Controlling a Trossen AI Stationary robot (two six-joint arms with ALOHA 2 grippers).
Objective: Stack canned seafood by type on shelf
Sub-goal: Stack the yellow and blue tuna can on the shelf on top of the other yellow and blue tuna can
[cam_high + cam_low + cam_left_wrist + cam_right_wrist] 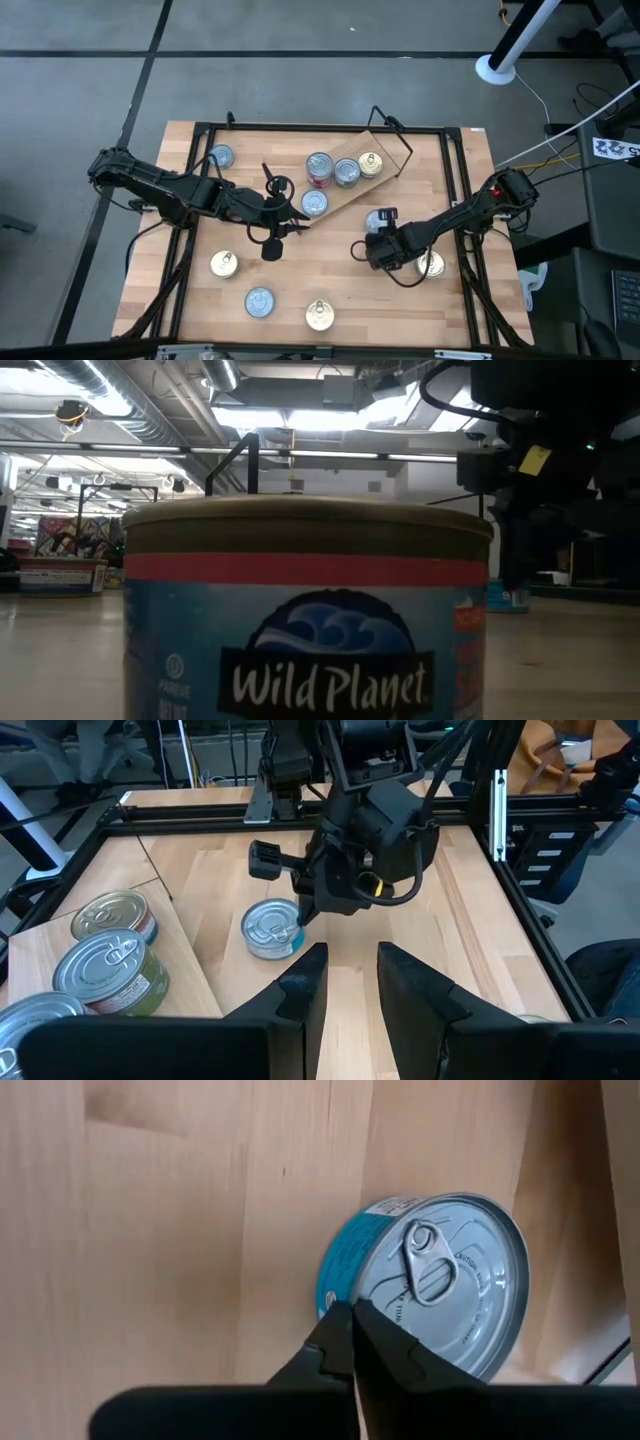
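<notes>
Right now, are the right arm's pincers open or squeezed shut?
Shut. In its wrist view, the right gripper has both dark fingers pressed together with no gap, their tips at the rim of a blue-labelled tin, not around it.

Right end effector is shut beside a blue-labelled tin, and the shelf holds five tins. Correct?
Not quite: the shelf holds four tins, as the high view shows. The right end effector is indeed shut beside the blue-labelled tin.

Four tins (345, 170) sit on the tilted wooden shelf (385, 152); perhaps six others dot the tabletop.
</notes>
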